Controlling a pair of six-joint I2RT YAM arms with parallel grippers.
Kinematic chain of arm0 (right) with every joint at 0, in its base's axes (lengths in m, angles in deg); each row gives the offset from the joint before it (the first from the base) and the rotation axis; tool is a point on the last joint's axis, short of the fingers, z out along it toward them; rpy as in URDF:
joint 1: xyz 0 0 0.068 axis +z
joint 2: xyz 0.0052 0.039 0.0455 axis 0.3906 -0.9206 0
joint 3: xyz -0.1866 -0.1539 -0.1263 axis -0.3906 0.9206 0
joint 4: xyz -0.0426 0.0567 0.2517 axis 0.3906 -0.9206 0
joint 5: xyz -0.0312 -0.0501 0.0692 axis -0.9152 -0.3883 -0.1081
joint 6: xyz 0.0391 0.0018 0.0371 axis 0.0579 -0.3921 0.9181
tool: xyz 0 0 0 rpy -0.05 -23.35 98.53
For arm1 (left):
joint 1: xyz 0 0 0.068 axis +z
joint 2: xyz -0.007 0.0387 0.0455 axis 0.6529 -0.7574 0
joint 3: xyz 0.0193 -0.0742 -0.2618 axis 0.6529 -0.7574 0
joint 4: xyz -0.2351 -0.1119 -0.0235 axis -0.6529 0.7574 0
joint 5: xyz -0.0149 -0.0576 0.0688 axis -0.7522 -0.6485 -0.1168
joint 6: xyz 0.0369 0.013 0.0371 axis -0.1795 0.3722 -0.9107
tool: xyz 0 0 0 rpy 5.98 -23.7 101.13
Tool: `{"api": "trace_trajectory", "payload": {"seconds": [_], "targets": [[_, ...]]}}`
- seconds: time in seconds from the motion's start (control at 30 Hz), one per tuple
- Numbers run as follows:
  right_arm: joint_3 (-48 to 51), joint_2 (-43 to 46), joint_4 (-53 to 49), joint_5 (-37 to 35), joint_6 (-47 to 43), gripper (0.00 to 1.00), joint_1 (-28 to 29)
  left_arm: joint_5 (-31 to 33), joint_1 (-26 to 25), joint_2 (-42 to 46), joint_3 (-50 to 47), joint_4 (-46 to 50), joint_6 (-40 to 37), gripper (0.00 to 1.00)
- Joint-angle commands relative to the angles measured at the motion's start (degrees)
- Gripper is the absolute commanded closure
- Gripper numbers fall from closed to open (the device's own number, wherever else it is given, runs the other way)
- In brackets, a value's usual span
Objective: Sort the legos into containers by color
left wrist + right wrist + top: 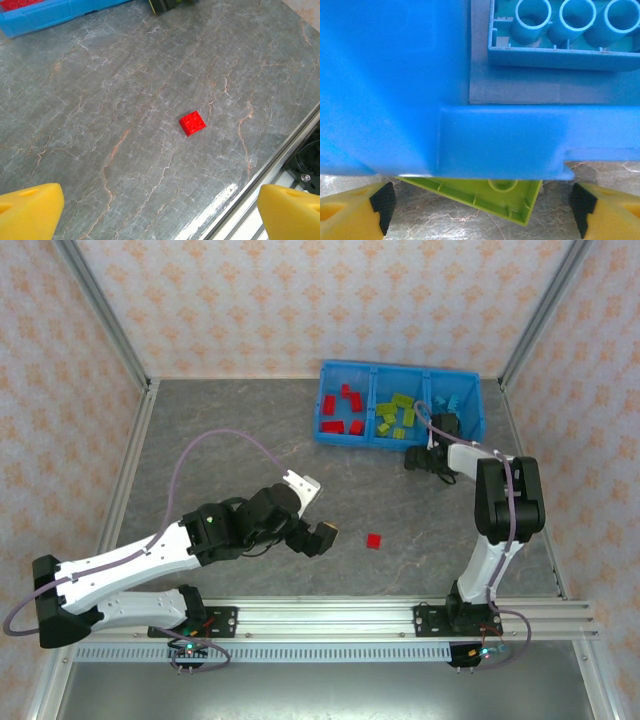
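Note:
The containers are three compartments of one blue bin (pixel 350 439): red legos (pixel 343 410) on the left, yellow-green ones (pixel 396 416) in the middle, light blue ones (pixel 449 402) on the right. One red lego (pixel 374 541) (pixel 192 123) lies alone on the table. My left gripper (pixel 311 510) (pixel 160 220) hangs open to its left, nothing between its fingers. My right gripper (pixel 425 455) (pixel 480 212) is open at the bin's front wall (pixel 470 145). An upturned yellow-green lego (pixel 492 196) lies on the table between its fingers, untouched, part hidden by the wall.
An upturned light blue brick (pixel 560 35) lies in the bin just past the wall. The aluminium rail (pixel 400 615) (pixel 265 190) runs along the near table edge. Frame posts and patterned walls close in the sides and back.

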Motion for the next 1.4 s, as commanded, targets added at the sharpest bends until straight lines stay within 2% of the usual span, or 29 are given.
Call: {"api": "trace_trajectory", "payload": {"seconds": [0.0,0.2,0.3,0.53,0.8,1.37], "targets": [[-2.4,-2.1,-1.1,2.5,0.2,0.08,0.2,1.8,-0.5,1.0,-0.5,-0.2,-0.2,0.0],[-3.4,-2.7,-0.6,0.1,1.0,0.09,1.8,1.8,-0.5,0.9,-0.6,-0.7,0.2,0.0],[-5.4,-4.3,-2.9,-4.8,2.4,0.11,2.8,1.7,-0.5,0.6,-0.9,-1.2,0.2,0.0],[-5.3,-4.4,-2.9,-4.0,1.9,0.27,3.0,1.2,-0.5,-0.6,-0.3,-1.5,0.4,0.0],[-4.3,-3.6,-2.9,-3.3,1.7,0.33,3.0,1.4,-0.5,-0.2,-0.4,-1.0,0.3,0.0],[4.0,11.9,-5.8,-0.7,4.0,0.38,4.1,1.3,-0.5,-1.1,-1.0,-2.5,0.6,0.0]]}}
